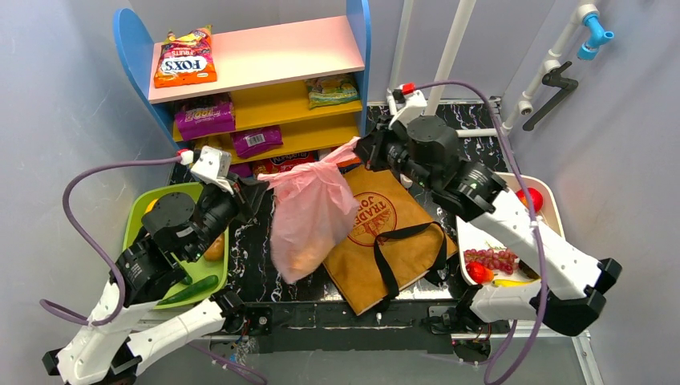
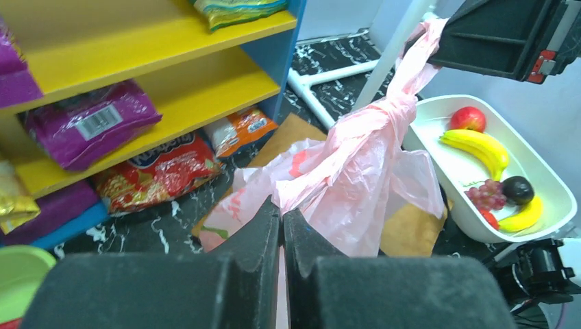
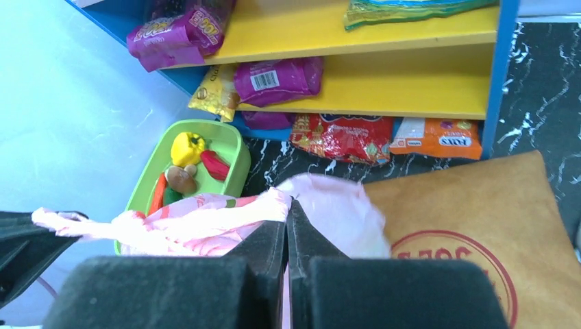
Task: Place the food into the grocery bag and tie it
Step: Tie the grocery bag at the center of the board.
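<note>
Centre frame, the left tool (image 1: 255, 189) and right tool (image 1: 361, 149), both clenched, each grip a twisted end of the pink grocery bag (image 1: 309, 216).

"FOX'S" on shelf packet (image 1: 185, 58); "TRADER JOE" on paper bag (image 1: 413, 210)

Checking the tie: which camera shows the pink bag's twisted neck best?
Left wrist: the twisted neck sits in open view, bunched like a knot. Top external shows the pink bag small, neck detail lost; right wrist sees only a taut strand.
</note>
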Robot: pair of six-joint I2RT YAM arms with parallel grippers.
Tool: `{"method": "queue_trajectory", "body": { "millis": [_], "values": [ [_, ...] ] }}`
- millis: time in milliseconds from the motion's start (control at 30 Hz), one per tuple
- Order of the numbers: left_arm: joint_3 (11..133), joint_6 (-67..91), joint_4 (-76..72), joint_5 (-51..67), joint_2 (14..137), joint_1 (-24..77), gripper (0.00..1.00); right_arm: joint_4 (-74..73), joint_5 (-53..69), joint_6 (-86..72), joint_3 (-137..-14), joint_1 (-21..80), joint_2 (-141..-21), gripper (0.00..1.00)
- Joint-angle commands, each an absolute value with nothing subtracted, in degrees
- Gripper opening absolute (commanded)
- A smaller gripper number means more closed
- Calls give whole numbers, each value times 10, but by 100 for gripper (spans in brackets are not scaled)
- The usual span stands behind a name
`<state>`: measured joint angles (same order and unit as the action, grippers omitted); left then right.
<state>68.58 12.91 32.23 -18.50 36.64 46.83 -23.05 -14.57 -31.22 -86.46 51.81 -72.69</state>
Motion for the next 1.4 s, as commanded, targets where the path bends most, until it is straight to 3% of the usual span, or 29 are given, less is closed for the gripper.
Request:
{"method": "queue_trajectory", "body": {
  "millis": [0,200,500,733,900,1067,1167,1367],
  "values": [
    [685,106,349,-210,356,459,0,-294,-270,-272,-853,487,-693,1],
    [534,180,319,-249,301,458,0,-260,-337,-292,-715,463,-688,1],
    [375,308,321,-341,258,459,0,-196,-259,-344,-574,325,-736,1],
    [329,353,312,-352,262,459,0,-198,-251,-344,-563,314,-752,1],
    [407,259,327,-269,318,458,0,-163,-175,-289,-554,330,-720,1],
    [559,150,423,-160,417,459,66,-189,-146,-259,-590,364,-718,1],
    [639,95,462,-96,459,459,72,-199,-148,-254,-607,388,-717,1],
    [707,25,451,-5,510,459,71,-218,-148,-255,-643,425,-701,1]
  ]
}}
